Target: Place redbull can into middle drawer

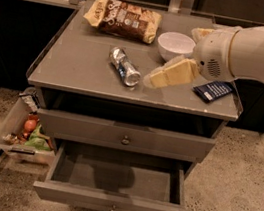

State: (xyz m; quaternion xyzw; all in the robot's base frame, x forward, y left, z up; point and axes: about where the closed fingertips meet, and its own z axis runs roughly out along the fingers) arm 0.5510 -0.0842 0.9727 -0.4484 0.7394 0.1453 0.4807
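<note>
The redbull can lies on its side near the middle of the grey cabinet top. The middle drawer is pulled open below, its inside bare, with a small knob on its front. The gripper, cream-coloured at the end of the white arm, hovers just right of the can, a little apart from it, over the cabinet top.
A brown snack bag lies at the back of the top. A white bowl sits behind the gripper. A dark blue flat packet lies at the right edge. The upper drawer is closed. A bin of items stands at the left.
</note>
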